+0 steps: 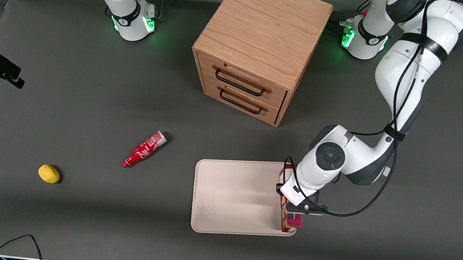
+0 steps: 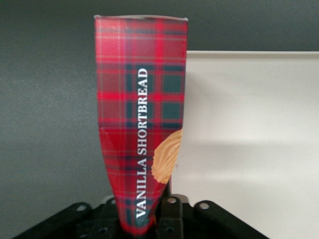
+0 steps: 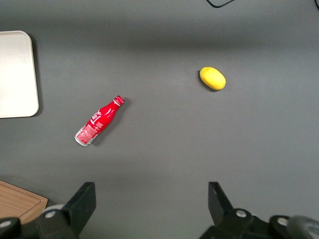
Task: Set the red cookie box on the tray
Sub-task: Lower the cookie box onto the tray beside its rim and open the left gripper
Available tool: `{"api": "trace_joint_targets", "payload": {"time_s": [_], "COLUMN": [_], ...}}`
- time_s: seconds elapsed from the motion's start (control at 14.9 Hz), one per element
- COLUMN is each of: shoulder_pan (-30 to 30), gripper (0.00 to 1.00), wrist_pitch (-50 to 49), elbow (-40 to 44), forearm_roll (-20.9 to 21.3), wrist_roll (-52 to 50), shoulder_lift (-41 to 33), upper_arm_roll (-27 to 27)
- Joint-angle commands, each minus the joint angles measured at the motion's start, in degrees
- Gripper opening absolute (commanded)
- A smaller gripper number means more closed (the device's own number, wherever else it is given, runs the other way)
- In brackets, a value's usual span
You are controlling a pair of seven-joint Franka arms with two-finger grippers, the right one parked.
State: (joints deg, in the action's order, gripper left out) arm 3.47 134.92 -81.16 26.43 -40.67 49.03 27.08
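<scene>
- Nearest to the front camera among the task's things is the tray (image 1: 233,199), a flat beige rectangle with rounded corners, lying on the dark grey table (image 1: 88,102).
- On the working arm's end of the tray, over its rim, is the red cookie box (image 1: 289,222). It lies lengthwise along that edge; only its end nearer the front camera and a small part of its other end show from under the arm.
- Above the box is the gripper (image 1: 294,207) of the left arm, pointing down at it.
- From the wrist camera, the box (image 2: 142,119) comes out from between the black fingers (image 2: 172,219), and its tartan cardboard is pinched narrow there, so the fingers are clamped on the box.
- On this face of the box are the words "VANILLA SHORTBREAD" and a pictured tan cookie.
- Also in the wrist view, one long side of the box is over the tray (image 2: 249,139) and the other long side is over the grey table.
- Whether the box touches the tray surface or hangs just above it, I cannot tell.
- Farther from the front camera than the tray stands a wooden drawer cabinet (image 1: 257,46) with two black handles.
- Toward the parked arm's end of the table lie a small red bottle (image 1: 143,150) on its side and, farther out, a yellow lemon (image 1: 48,173), well apart from each other.
</scene>
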Motion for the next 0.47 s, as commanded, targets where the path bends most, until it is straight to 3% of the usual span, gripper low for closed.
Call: {"api": "trace_joint_targets", "payload": {"time_s": [0.0, 0.07, 0.4], "shoulder_pan": [0.7, 0.6, -0.3], "gripper": [0.93, 1.0, 1.0], "wrist_pitch": [0.7, 0.7, -6.8], "elbow": [0.6, 0.6, 1.1], "forearm_roll": [1.9, 1.8, 1.1], "wrist_roll": [-2.2, -2.3, -2.0], "shoulder_lift": [0.0, -0.1, -3.6], "upper_arm_roll": [-0.4, -0.4, 0.1]}}
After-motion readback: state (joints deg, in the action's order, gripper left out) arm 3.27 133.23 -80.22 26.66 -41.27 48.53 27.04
